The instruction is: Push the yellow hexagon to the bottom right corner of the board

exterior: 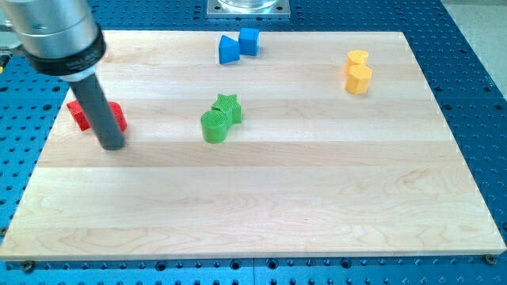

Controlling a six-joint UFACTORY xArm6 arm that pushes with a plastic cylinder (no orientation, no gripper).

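Note:
The yellow hexagon [359, 78] sits near the view's upper right on the wooden board [261, 206], touching a second yellow block [357, 58] just above it. My tip [112, 146] is at the view's left, far from the yellow blocks. It stands right beside two red blocks [81, 114], whose shapes are partly hidden behind the rod.
A green cylinder [214, 127] and a green star [228, 107] touch each other near the board's middle. Two blue blocks [238, 46] sit together at the top edge. A metal mount [249, 7] lies beyond the board's top edge.

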